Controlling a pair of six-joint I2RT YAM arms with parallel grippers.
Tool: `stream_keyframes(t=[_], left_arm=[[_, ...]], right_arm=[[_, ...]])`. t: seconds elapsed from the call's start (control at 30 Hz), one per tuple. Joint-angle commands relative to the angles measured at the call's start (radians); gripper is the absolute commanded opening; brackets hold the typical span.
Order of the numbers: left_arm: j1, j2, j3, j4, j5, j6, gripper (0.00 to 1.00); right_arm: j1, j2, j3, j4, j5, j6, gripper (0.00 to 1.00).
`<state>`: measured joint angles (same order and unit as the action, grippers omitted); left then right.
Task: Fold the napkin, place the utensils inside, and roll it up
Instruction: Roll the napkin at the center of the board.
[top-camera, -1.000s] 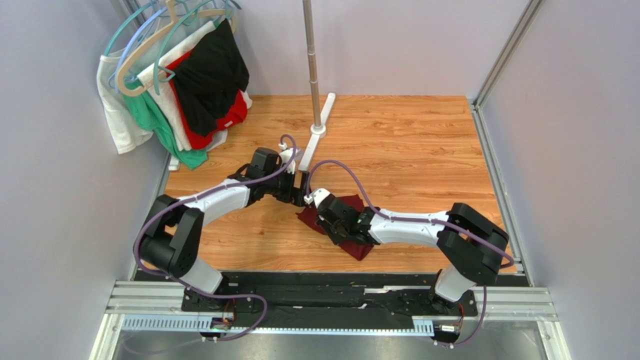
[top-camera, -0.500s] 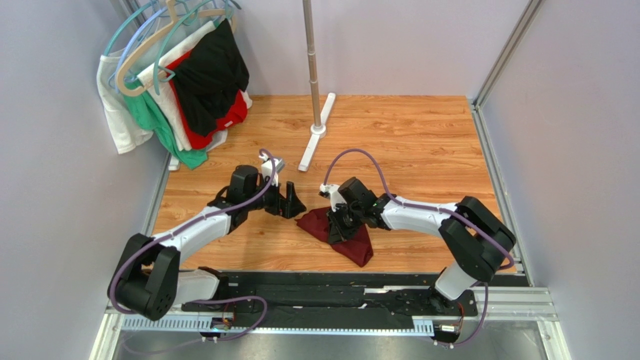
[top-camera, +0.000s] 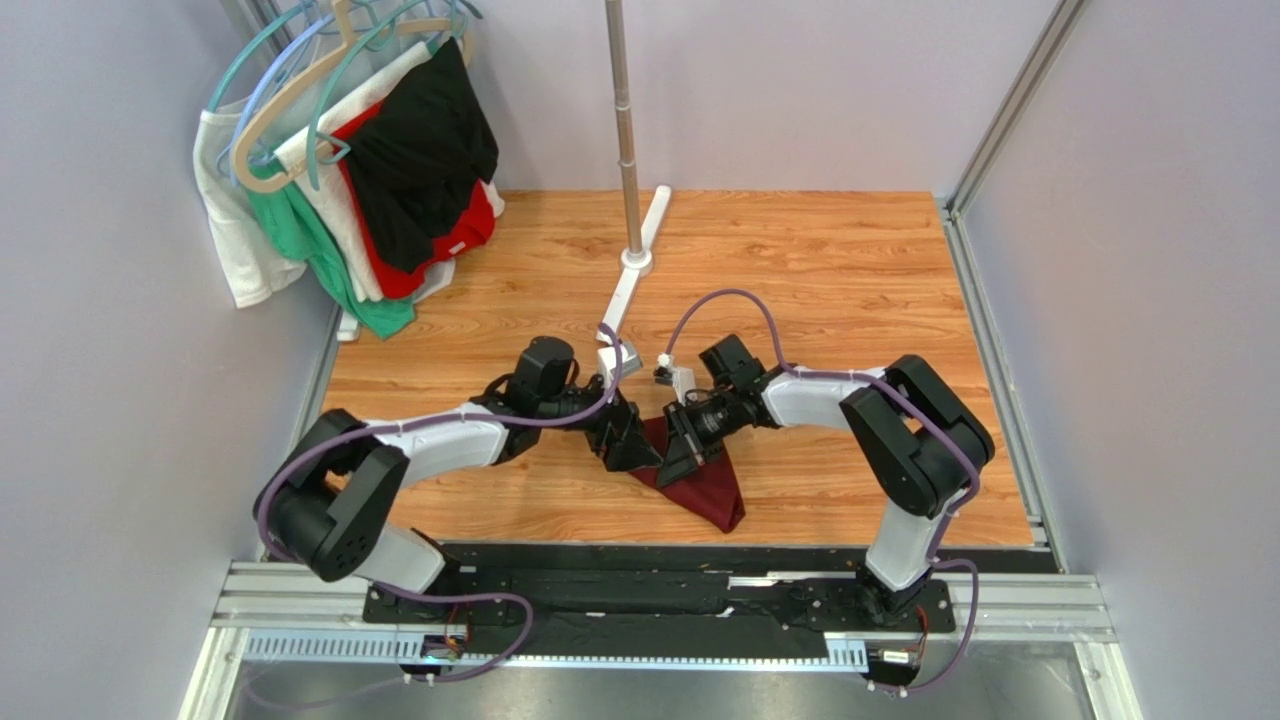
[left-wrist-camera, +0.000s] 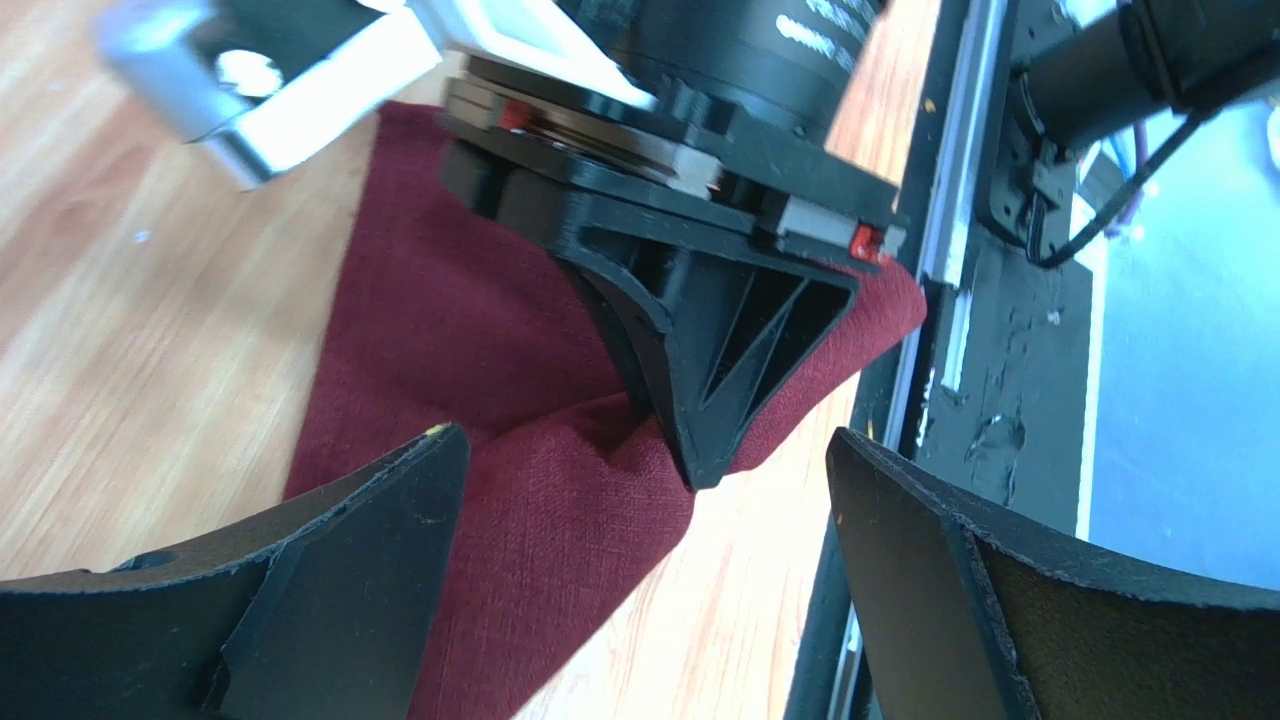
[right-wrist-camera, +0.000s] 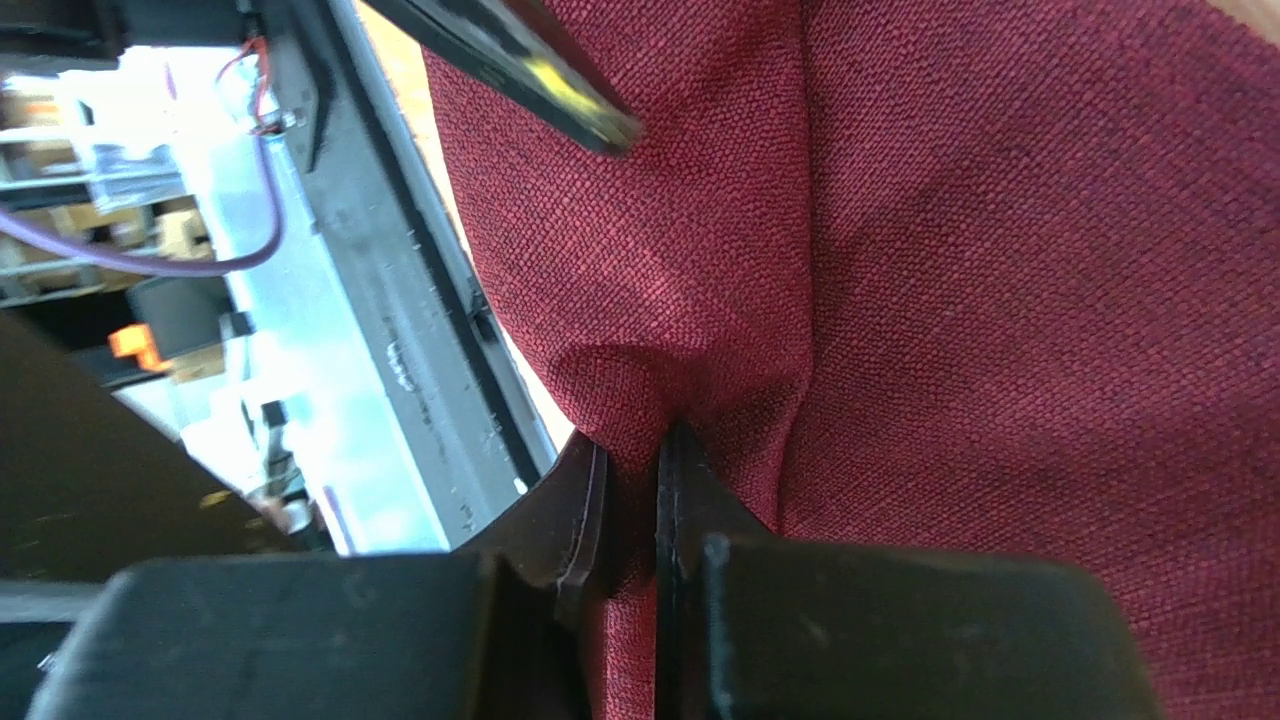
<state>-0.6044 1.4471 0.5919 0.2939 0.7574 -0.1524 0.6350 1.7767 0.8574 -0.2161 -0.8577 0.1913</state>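
Right hand is pressed together on a pinch of the napkin, with a small ridge of maroon cloth bunched between its fingers. Left hand is spread wide with nothing in it. It hovers just left of the right one, a finger on either side of that same bit of cloth. The napkin sits as a rumpled wedge on the counter, near edge, about the middle, right between the two hands. I can't spot the spoon anywhere; maybe it's under the cloth, can't tell. My worry is that the pinch is tiny, so a tug could let the fabric slip out, or drag the whole bundle instead of opening a fold. The hands are also really close together, so the left closing in could bump the right.
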Motion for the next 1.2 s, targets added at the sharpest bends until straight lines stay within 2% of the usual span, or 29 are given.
stream_keyframes(t=[0.0, 0.1, 0.23, 0.43, 0.67, 0.73, 0.77, 0.87, 1.0, 1.07, 1.1, 1.13, 1.17], left_arm=[[-0.012, 0.033, 0.043, 0.048, 0.065, 0.092, 0.98], [-0.014, 0.058, 0.054, 0.041, 0.060, 0.120, 0.98], [-0.024, 0.099, 0.089, -0.056, 0.072, 0.151, 0.97], [-0.055, 0.137, 0.123, -0.174, 0.051, 0.224, 0.90], [-0.078, 0.145, 0.128, -0.217, 0.002, 0.229, 0.80], [-0.078, 0.147, 0.137, -0.232, -0.015, 0.231, 0.76], [-0.077, 0.148, 0.138, -0.236, -0.023, 0.231, 0.71], [-0.080, 0.166, 0.146, -0.242, -0.026, 0.234, 0.66], [-0.078, 0.194, 0.169, -0.280, -0.044, 0.238, 0.40], [-0.080, 0.210, 0.180, -0.288, -0.043, 0.241, 0.32], [-0.080, 0.214, 0.184, -0.289, -0.044, 0.241, 0.32], [-0.078, 0.225, 0.189, -0.291, -0.046, 0.243, 0.31], [-0.080, 0.231, 0.195, -0.291, -0.047, 0.244, 0.30]], right_arm=[[-0.027, 0.046, 0.029, -0.049, -0.107, -0.058, 0.00], [-0.044, 0.067, 0.038, -0.068, -0.132, -0.079, 0.00], [-0.077, 0.104, 0.052, -0.075, -0.202, -0.087, 0.00], [-0.116, 0.154, 0.080, -0.091, -0.263, -0.102, 0.00], [-0.138, 0.207, 0.100, -0.098, -0.290, -0.112, 0.00], [-0.141, 0.216, 0.101, -0.098, -0.291, -0.115, 0.00], [-0.143, 0.219, 0.103, -0.100, -0.293, -0.115, 0.00], [-0.147, 0.224, 0.101, -0.097, -0.294, -0.115, 0.00], [-0.149, 0.216, 0.104, -0.098, -0.291, -0.112, 0.00], [-0.152, 0.207, 0.104, -0.098, -0.287, -0.112, 0.05], [-0.152, 0.199, 0.103, -0.100, -0.284, -0.109, 0.10], [-0.153, 0.182, 0.101, -0.101, -0.279, -0.102, 0.22], [-0.152, 0.172, 0.100, -0.100, -0.274, -0.099, 0.29]])
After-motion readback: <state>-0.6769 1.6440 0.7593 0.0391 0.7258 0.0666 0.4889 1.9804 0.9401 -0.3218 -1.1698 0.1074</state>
